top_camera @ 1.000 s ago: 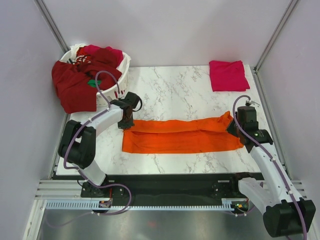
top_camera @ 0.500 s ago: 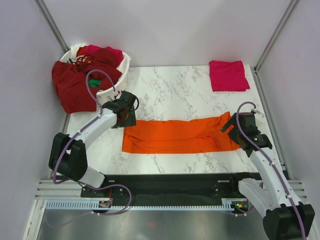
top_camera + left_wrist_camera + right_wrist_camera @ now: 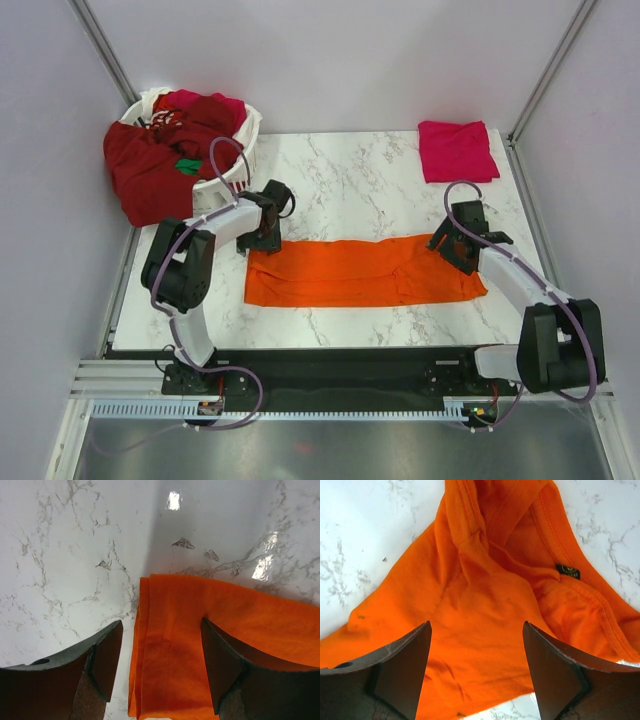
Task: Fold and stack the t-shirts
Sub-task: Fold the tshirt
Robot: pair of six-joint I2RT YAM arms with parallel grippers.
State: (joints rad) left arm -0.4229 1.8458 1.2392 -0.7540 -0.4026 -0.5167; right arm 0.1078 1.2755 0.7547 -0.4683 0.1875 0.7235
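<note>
Plain pale-walled booth around a white marble-patterned counter [image 3: 350,190], glossy enough to throw glare in the left wrist view. Across the near middle, bright orange t-shirt [image 3: 360,272], folded into a long flat band lying left to right. Soft, light, limp cloth, likely to sag when lifted and to slide on the slick top. Best pinched at the end edges, through all the layers at once. Over the band's left end, where the stacked edges show, left claw [image 3: 161,652] spread wide and empty. Above the rumpled neck end, beside a small dark label [image 3: 568,571], right claw [image 3: 477,655] likewise wide and empty. At the far right corner, folded magenta t-shirt [image 3: 457,150]. At far left, dark red shirts [image 3: 150,175] heaped in and over the white slotted basket [image 3: 248,128].
</note>
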